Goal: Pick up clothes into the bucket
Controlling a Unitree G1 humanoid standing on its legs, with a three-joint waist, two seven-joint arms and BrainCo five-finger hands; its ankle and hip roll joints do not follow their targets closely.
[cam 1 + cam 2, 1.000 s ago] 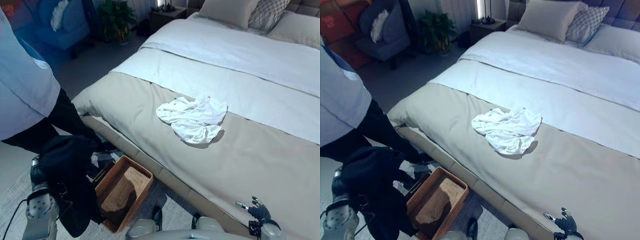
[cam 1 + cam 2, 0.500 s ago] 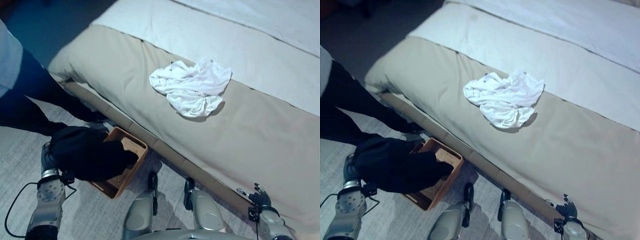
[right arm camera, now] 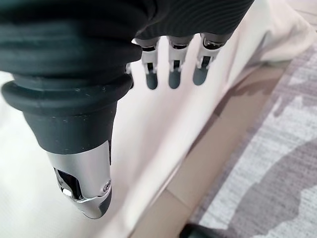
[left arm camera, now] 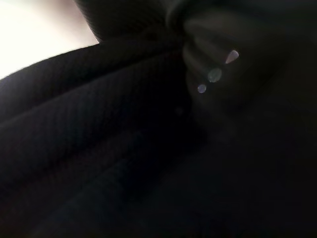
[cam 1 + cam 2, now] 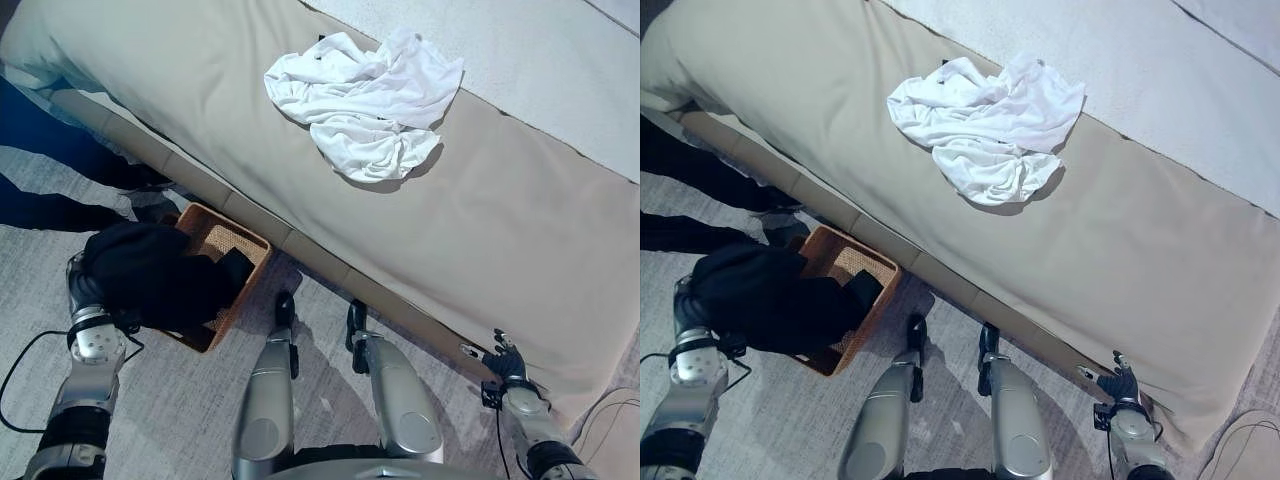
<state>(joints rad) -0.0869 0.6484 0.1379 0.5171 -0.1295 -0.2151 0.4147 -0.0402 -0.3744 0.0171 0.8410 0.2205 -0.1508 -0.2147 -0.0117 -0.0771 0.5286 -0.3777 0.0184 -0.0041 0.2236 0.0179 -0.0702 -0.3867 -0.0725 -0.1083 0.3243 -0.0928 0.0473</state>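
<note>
Dark garment going into the basket; white one waiting on the bed.
Bed (image 5: 520,230): white garment (image 5: 360,105) lying untouched. Wicker basket (image 5: 225,240) on floor: dark garment (image 5: 150,280), a second ago raised beside it, now draping over its rim. Left hand (image 5: 82,290): buried in cloth, grip indiscernible. Right hand (image 3: 171,74): fingers relaxed, hanging empty at bed edge.

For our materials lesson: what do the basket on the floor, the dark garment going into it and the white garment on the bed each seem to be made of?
Basket: looks like woven wicker or rattan, matt brown, with a visible weave.
Dark garment: seems a thick knit, matt black; the left wrist view shows a fine textured knit.
White garment: probably thin cotton-like cloth, matt, crumpled into soft folds on the bed.
</note>
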